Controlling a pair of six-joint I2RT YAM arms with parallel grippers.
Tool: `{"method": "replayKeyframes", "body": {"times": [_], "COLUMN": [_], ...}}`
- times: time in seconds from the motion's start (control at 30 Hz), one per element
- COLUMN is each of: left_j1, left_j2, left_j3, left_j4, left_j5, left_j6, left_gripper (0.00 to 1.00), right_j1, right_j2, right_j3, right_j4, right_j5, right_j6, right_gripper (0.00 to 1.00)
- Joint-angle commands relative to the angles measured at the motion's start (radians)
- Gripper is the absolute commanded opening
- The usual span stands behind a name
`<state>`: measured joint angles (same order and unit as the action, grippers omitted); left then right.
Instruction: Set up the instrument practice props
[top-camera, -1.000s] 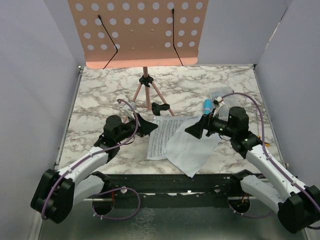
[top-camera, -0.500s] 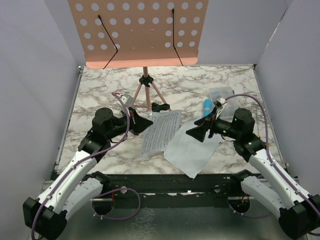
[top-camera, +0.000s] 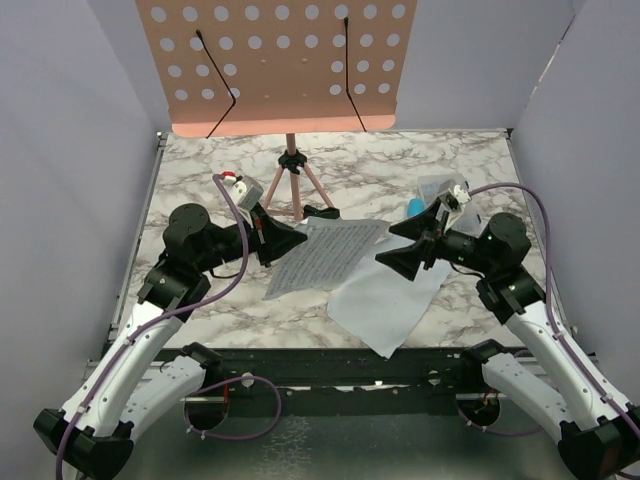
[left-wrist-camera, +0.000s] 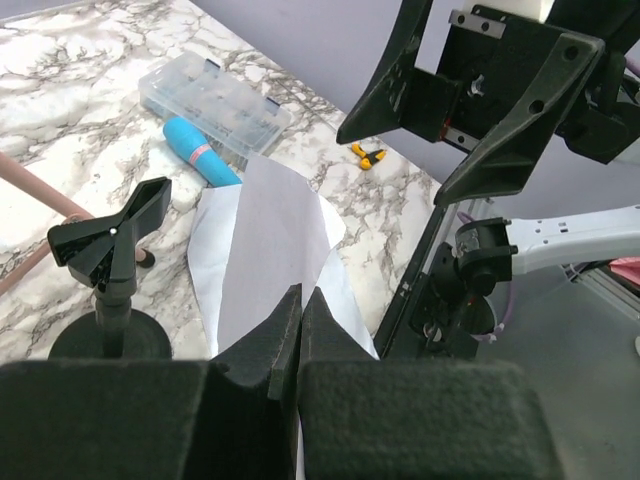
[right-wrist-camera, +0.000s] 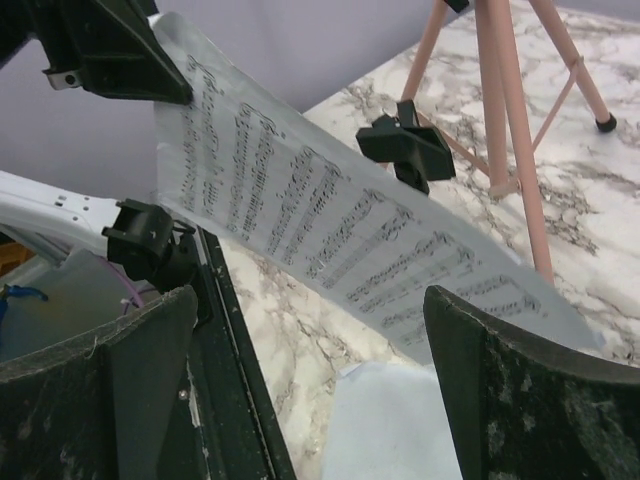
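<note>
The pink hole-dotted music stand (top-camera: 275, 60) rises at the back on thin tripod legs (top-camera: 292, 190). My left gripper (top-camera: 298, 238) is shut on the edge of a printed sheet-music page (top-camera: 328, 255) and holds it tilted above the table. A second page (top-camera: 385, 300) lies flat beneath it. My right gripper (top-camera: 398, 250) is open, just right of the raised page and apart from it. The page (right-wrist-camera: 330, 220) crosses the right wrist view beyond the open gripper (right-wrist-camera: 310, 310). The blue microphone (top-camera: 413, 207) lies behind my right gripper. The black mic stand (top-camera: 322, 212) stands by the tripod.
A clear plastic compartment box (top-camera: 440, 188) sits at the back right beside the microphone. A small yellow object (left-wrist-camera: 368, 153) lies near the table's edge in the left wrist view. Grey walls close in both sides, and a black rail runs along the near edge.
My left arm has drawn back and up with the printed page, lifting it off the table and turning it. My right arm has shifted slightly right and back, still open.
</note>
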<state>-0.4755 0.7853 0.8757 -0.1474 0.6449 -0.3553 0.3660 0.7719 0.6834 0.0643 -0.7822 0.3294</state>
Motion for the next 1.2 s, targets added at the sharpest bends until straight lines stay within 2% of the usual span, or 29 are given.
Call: {"method": "replayKeyframes", "body": {"times": [0.0,0.33,0.5,0.87,1.17], "left_j1": [-0.005,-0.005,-0.005,-0.006,-0.006], "left_j2": [0.022,0.06,0.062,0.058,0.037], "left_j3": [0.035,0.024,0.029,0.046,0.054], "left_j4": [-0.028,-0.032,-0.031,-0.022,0.03], "left_j5": [0.065,0.139,0.177,0.189,0.168], "left_j6": [0.028,0.013,-0.002,-0.016,-0.05], "left_gripper": [0.0,0.0,0.0,0.0,0.0], "right_j1": [-0.004,-0.001,0.025,0.175,0.253], "right_j2": [-0.014,0.17,0.253,0.347,0.403], "right_j3": [0.057,0.172,0.189,0.22,0.206], "right_j4": [0.051,0.106,0.082,-0.039,-0.019], "right_j5": [-0.049,-0.192,-0.246,-0.223,-0.177], "right_j6": [-0.017,-0.006,-0.039,-0.143,-0.151], "right_gripper": [1.0,0.99,0.94,0.88,0.66]}}
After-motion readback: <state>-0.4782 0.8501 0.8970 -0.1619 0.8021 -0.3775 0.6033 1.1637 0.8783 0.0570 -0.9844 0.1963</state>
